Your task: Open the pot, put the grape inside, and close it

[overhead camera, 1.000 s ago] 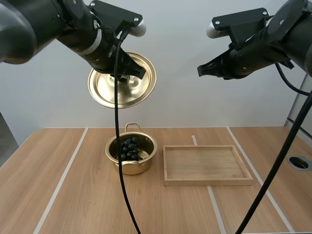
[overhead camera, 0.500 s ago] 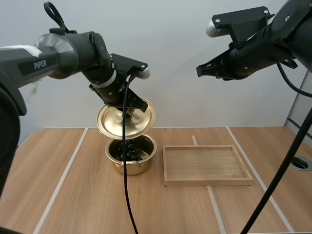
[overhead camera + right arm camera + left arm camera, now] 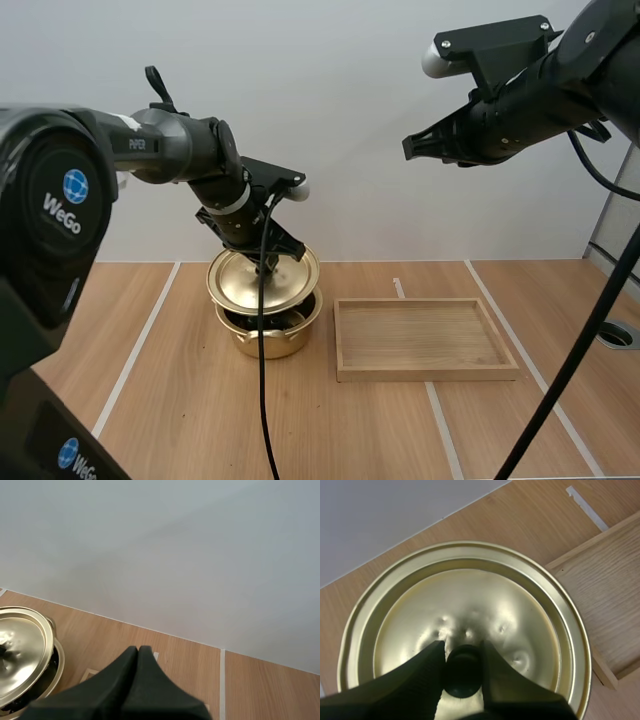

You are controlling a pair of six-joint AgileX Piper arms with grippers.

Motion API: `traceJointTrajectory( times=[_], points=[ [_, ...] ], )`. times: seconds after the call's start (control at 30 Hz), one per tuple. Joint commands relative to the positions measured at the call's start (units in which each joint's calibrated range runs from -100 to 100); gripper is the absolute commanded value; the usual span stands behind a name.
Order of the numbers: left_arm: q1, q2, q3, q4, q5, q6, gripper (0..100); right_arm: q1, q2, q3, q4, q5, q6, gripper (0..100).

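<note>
A gold pot [image 3: 268, 335] stands on the table left of the tray. Its gold lid [image 3: 262, 281] hangs tilted just over the pot's mouth, held by the black knob [image 3: 463, 670] in my left gripper [image 3: 268, 262]. In the left wrist view the lid [image 3: 470, 615] hides the pot's inside, and both fingers pinch the knob. A dark gap under the lid [image 3: 22, 652] shows beside the pot's rim in the right wrist view; the grapes cannot be made out. My right gripper [image 3: 410, 146] is raised high over the tray, fingers [image 3: 137, 667] together as one wedge.
A wooden tray [image 3: 424, 338] lies right of the pot, close to it, and its corner [image 3: 600, 590] shows beside the lid. Pale tape lines [image 3: 135, 350] cross the wooden table. A round hole [image 3: 614, 333] sits at the table's right edge.
My left gripper has carried the lid down from high above the table to just over the pot, hiding the grapes that lay inside. The right arm has stayed still.
</note>
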Motion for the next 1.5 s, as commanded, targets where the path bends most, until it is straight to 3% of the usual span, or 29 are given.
traceJointTrajectory(
  times=[0.0, 1.47],
  points=[
    [0.09, 1.4, 0.1, -1.3, -3.7, 0.5, 0, -0.2, -0.6, 0.2, 0.2, 0.1, 0.2, 0],
    [0.09, 9.9, 0.1, -1.5, 2.2, 1.0, 0, -0.2, -0.6, 0.2, 0.4, 0.2, 0.2, 0]
  ],
)
